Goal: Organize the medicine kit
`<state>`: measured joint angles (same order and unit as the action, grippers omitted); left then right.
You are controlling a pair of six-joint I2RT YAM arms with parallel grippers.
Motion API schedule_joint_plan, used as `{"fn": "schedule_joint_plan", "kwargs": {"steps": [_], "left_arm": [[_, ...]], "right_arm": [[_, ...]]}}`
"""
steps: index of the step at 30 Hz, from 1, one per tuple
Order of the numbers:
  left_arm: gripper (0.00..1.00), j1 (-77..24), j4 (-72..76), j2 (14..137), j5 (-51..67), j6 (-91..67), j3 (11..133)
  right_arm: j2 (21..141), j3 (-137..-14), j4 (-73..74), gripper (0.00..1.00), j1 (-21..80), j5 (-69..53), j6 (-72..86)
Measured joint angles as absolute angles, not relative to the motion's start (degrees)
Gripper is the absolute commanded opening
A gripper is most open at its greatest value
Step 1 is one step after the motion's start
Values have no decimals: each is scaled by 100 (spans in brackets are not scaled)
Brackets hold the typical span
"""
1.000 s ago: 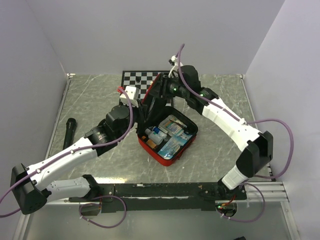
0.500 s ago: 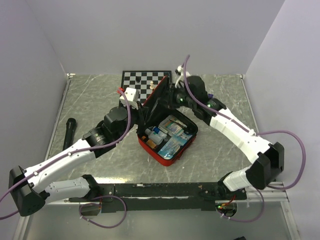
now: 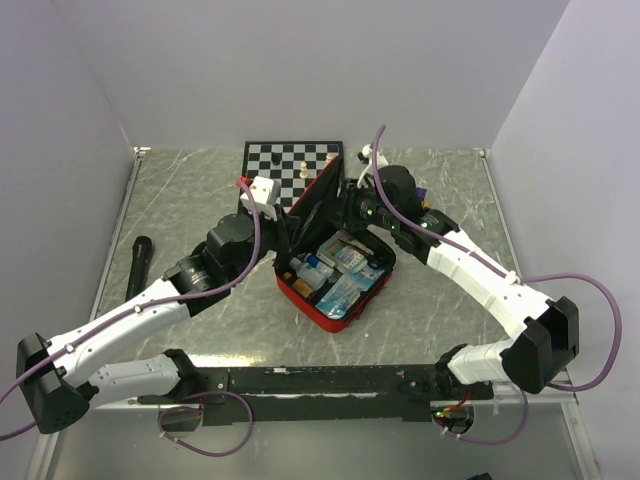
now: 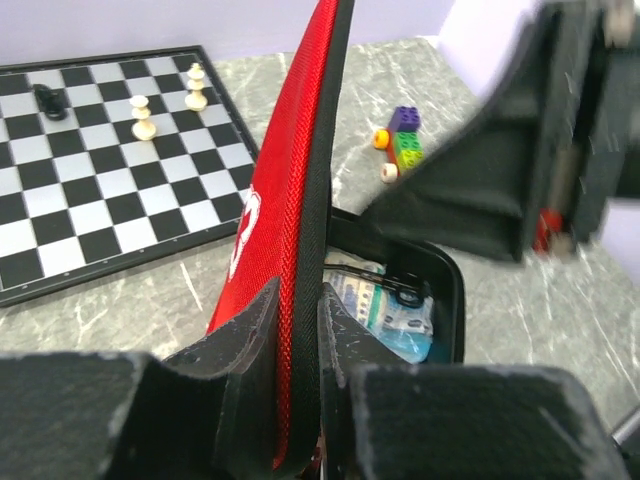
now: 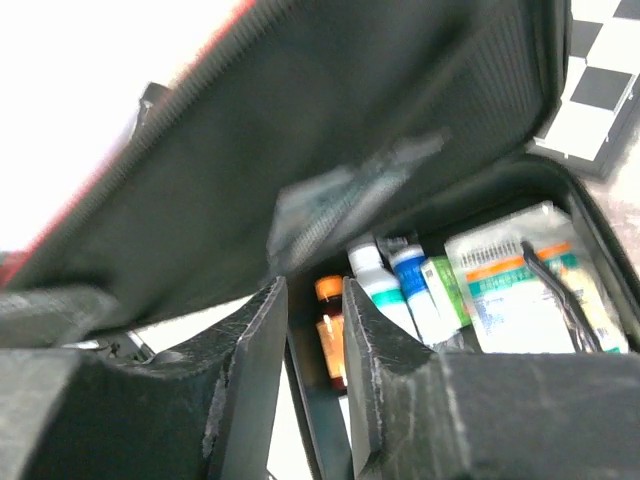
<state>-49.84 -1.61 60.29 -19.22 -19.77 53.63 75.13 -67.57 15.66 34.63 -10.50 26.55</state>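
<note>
The medicine kit point(image 3: 352, 300) lies open in the middle of the table, red outside and black inside. Its lid point(image 3: 320, 200) stands nearly upright. My left gripper point(image 4: 298, 335) is shut on the lid's edge point(image 4: 300, 200), one finger on the red side and one on the black lining. In the top view that gripper point(image 3: 283, 224) sits at the lid's left end. My right gripper point(image 5: 315, 300) hangs just under the lid's black lining point(image 5: 350, 110), jaws a little apart with nothing between them. Below it lie an orange-capped bottle point(image 5: 330, 340), small white bottles point(image 5: 378, 285) and packets point(image 5: 520, 285).
A chessboard point(image 3: 285, 160) with a few pieces lies behind the kit. A black cylinder point(image 3: 137, 265) rests at the table's left side. A small toy of coloured bricks point(image 4: 402, 148) sits right of the lid. White walls close in the table.
The right arm has swung rightward and its gripper has come down from the lid's top edge to the lid's inner side. The left gripper has kept its hold on the lid.
</note>
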Motion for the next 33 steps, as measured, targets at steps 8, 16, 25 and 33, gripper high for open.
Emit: {"fn": "schedule_joint_plan", "kwargs": {"steps": [8,16,25,33], "left_arm": [[62,-4967,-222,5867,-1238,-1922,5271],[96,-5033,-526,5207,-683,-2187,5271],[96,-5033,-666,4110,-1422,-2639,5061],[96,-5033,-1094,4010,-2095,-3804,3791]], "right_arm": [[7767,-7360,1765,55,3465,-812,2567],[5522,-6010,2445,60,3474,657,2589],[4372,-5275,2838,64,3474,1444,2683],[5081,-4189,2724,68,3273,1118,2967]]}}
